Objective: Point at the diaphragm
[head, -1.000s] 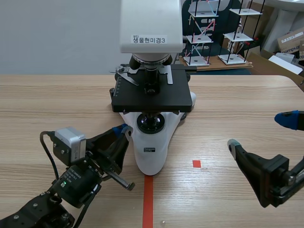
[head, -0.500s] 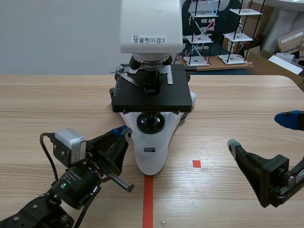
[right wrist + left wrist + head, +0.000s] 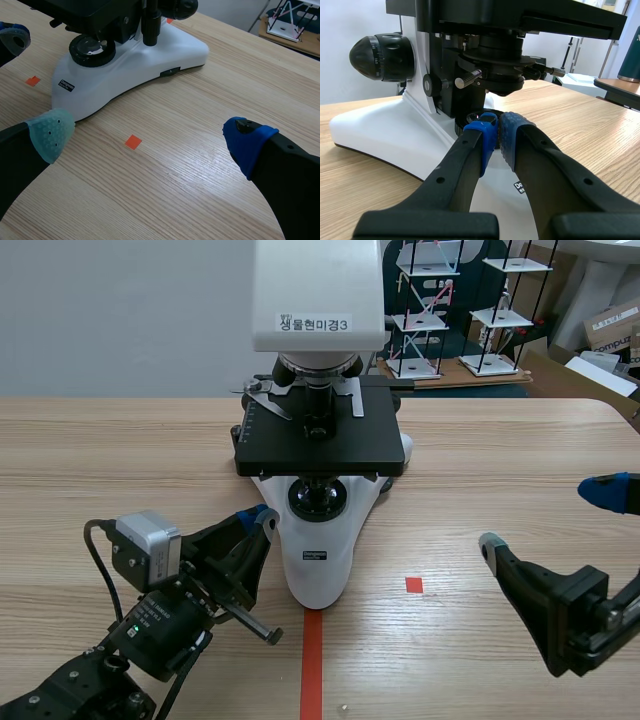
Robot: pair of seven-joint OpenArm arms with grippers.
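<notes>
diaphragm (image 3: 496,75): black, under microscope (image 3: 318,540) stage, mid-desk
left gripper (image 3: 494,131): fingers pressed together, empty, tips just below diaphragm
right gripper (image 3: 149,136): spread wide, empty, toward desk's right edge

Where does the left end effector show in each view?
Scene view: left end effector beside the white microscope base's left side.
Left wrist view: its shut fingertips over the base.
Right wrist view: one blue pad beyond the base.
Shared landmark: the base.
</notes>
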